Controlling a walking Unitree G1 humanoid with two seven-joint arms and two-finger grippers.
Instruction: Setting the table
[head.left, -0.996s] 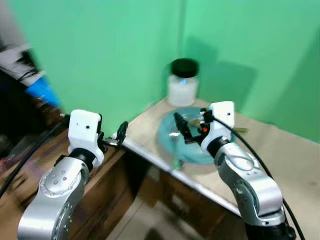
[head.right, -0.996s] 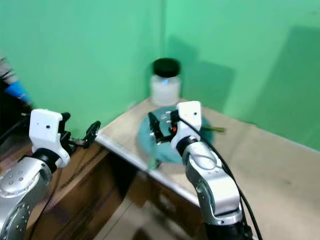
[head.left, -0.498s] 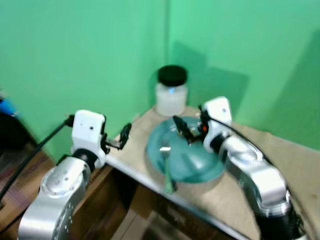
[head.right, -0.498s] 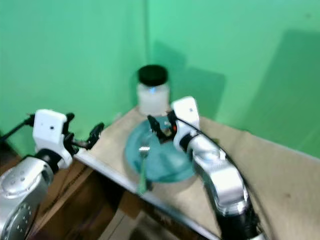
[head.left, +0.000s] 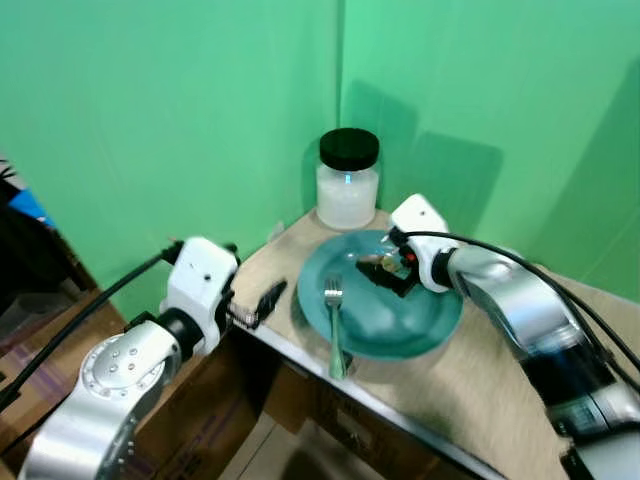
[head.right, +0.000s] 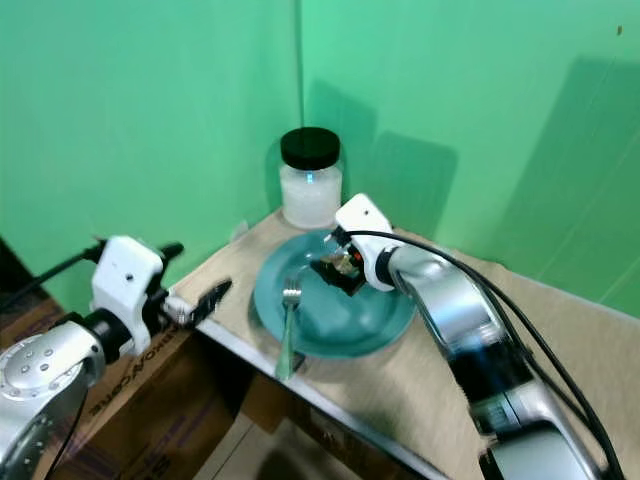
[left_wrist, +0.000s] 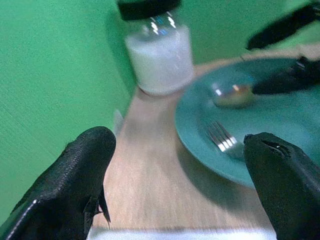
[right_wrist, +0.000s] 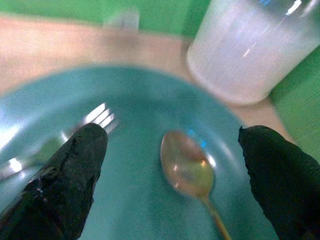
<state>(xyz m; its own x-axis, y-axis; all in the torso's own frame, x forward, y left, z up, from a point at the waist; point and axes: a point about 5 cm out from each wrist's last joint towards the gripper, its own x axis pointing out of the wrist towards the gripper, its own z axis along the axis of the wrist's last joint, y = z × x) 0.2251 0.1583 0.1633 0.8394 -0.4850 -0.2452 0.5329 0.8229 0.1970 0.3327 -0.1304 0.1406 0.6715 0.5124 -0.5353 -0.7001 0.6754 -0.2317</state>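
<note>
While both arms reach toward the corner of the table (head.left: 480, 400), a teal plate (head.left: 420, 330) lies close to the table's front edge, near the corner where two green walls (head.left: 180, 110) meet. A fork (head.left: 334, 330) rests with its tines on the plate's left part and its green handle running out over the rim to the table's front edge. A spoon (right_wrist: 187, 167) lies in the plate farther back, bowl toward the middle and handle pointing away. Behind the plate, at the table's far corner against the walls, stands a jar (head.left: 347, 180) of white contents with a black lid, apart from the plate's rim. The right gripper (head.left: 392, 272) hangs over the plate's back part, just above the spoon, with its fingers (right_wrist: 70, 185) spread wide to either side of the spoon and closed on nothing. The left gripper (head.left: 262, 302) is at the table's left corner, off the plate, its fingers (left_wrist: 75, 185) also parted and empty, pointing toward the fork and jar. Below the table on the left sits a brown cardboard box (head.right: 150, 400), and black cables (head.left: 70, 320) trail from both wrists.
</note>
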